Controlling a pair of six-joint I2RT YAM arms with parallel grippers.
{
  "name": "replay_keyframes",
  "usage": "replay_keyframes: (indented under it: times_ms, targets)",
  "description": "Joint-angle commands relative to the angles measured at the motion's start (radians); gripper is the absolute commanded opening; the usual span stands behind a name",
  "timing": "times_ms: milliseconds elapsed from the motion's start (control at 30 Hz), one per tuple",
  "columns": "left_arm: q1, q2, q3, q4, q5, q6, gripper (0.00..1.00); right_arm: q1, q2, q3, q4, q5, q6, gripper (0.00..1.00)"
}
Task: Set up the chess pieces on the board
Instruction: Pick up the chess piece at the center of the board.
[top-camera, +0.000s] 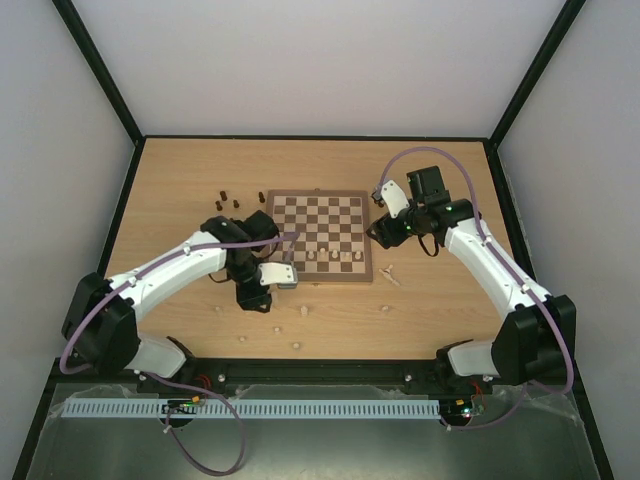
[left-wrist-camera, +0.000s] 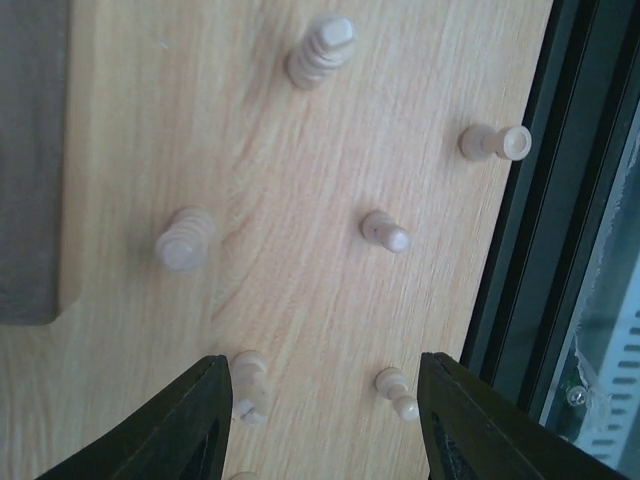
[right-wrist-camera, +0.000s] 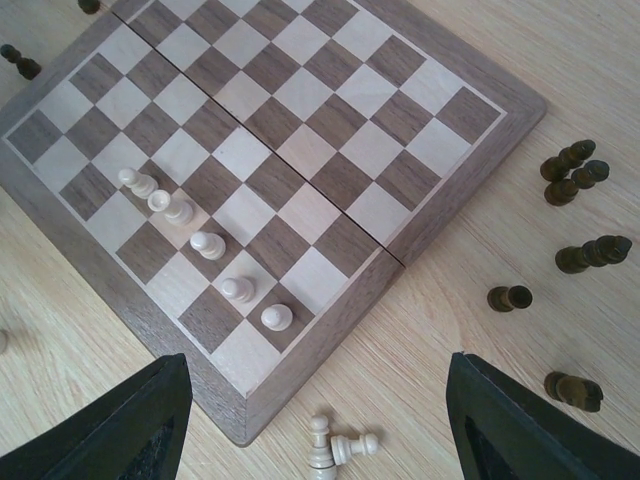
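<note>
Our left jaws hang spread wide and empty over the tabletop, just off the board. Loose pale pieces dot the wood below. The nearest pale piece sits just inside one jaw, off-centre, its long axis seemingly along our reach, so this arm looks best placed. Our right jaws, also spread and empty, hover by the board's corner, near a row of five pale pieces and two toppled ones.
</note>
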Motion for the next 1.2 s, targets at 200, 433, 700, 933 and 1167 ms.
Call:
replay_keyframes:
  times_ms: [200,433,700,933,1167]
  targets:
    - [-0.141,0.016,-0.097,0.082,-0.106,-0.067,0.51,-0.005,0.016,0.002,-0.024,0.033,0.004,0.71]
    - [-0.240,0.031,-0.124,0.133,-0.103,-0.104,0.38,-0.005,0.024,0.003,-0.023,0.033,0.001,0.71]
    - [-0.302,0.075,-0.162,0.188,-0.123,-0.135,0.24,-0.004,0.014,-0.010,-0.020,0.038,-0.001,0.71]
    - [-0.317,0.093,-0.179,0.217,-0.120,-0.145,0.24,-0.005,0.007,-0.013,-0.021,0.037,-0.001,0.71]
    - [-0.322,0.103,-0.186,0.241,-0.117,-0.152,0.26,-0.005,0.003,-0.014,-0.023,0.037,-0.001,0.71]
